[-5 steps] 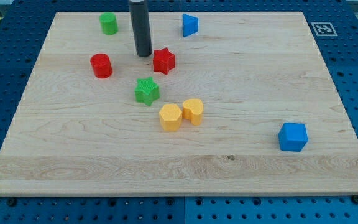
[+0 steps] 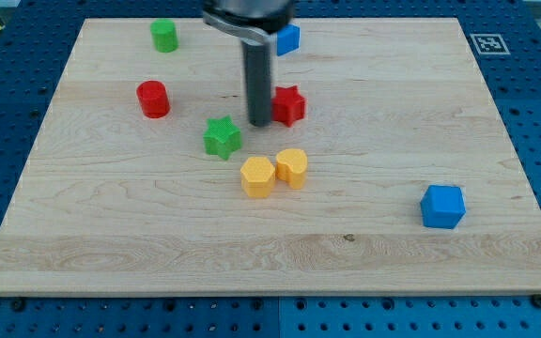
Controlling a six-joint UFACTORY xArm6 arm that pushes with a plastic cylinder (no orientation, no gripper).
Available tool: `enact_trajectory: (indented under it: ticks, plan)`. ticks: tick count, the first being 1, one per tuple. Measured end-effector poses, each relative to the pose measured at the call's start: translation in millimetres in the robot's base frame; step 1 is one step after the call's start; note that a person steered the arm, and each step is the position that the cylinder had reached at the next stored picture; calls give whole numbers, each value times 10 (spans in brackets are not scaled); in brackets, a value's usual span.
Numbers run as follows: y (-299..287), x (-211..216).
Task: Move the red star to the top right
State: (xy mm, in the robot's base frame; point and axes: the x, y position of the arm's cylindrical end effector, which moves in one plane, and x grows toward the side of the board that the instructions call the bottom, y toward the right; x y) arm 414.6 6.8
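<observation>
A pale wooden desk [image 2: 364,188] on blue pegboard. The small red plastic star [image 2: 290,105], five-pointed, lies above centre, touching my tip [image 2: 259,123] on its left. I carry no pincer, only a dark rod.

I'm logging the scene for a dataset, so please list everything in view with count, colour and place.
red star: 1, red, upper middle of the board, touching the right side of my tip
red cylinder: 1, red, upper left
green cylinder: 1, green, top left
green star: 1, green, centre left, below and left of my tip
yellow blocks: 2, yellow, centre, side by side
blue block: 1, blue, top middle, partly behind the arm
blue cube: 1, blue, lower right
wooden board: 1, light wood, on a blue perforated table
marker tag: 1, black and white, top right corner
my tip: 1, dark rod, just left of the red star
</observation>
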Motion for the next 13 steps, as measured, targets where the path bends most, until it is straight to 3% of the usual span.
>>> enact_trajectory:
  ticks: [1,2,4,5,13]
  plan:
    - [458,-205]
    - [516,-325]
    - [103,-395]
    - [667,-521]
    - [1449,-1040]
